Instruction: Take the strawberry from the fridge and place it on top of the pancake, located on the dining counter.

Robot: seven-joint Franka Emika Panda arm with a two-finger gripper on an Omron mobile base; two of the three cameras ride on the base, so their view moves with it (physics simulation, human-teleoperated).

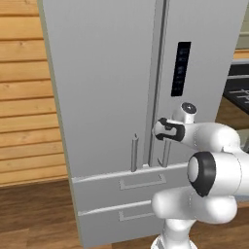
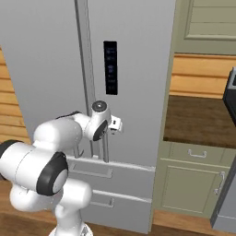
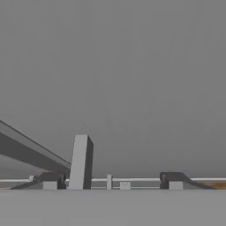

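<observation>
The tall light-grey fridge [image 1: 107, 87] [image 2: 138, 69] stands in front of me with both upper doors closed. My gripper [image 1: 159, 130] [image 2: 116, 124] is pressed up to the right door's vertical bar handle [image 1: 165, 153] [image 2: 105, 148]. In the hand view the handle's end [image 3: 80, 161] rises between my fingertips [image 3: 49, 182], close to the left one, with a gap to the right one. My gripper [image 3: 112, 181] is open around it. The strawberry, the pancake and the dining counter are out of view.
Two lower fridge drawers [image 1: 126, 187] [image 2: 110, 184] sit under the doors. A dark control panel [image 2: 110, 68] is on the right door. A wood-panelled wall [image 1: 24, 97] is to the left. A pale green cabinet [image 2: 193, 179] under a dark counter [image 2: 198, 120] stands to the right.
</observation>
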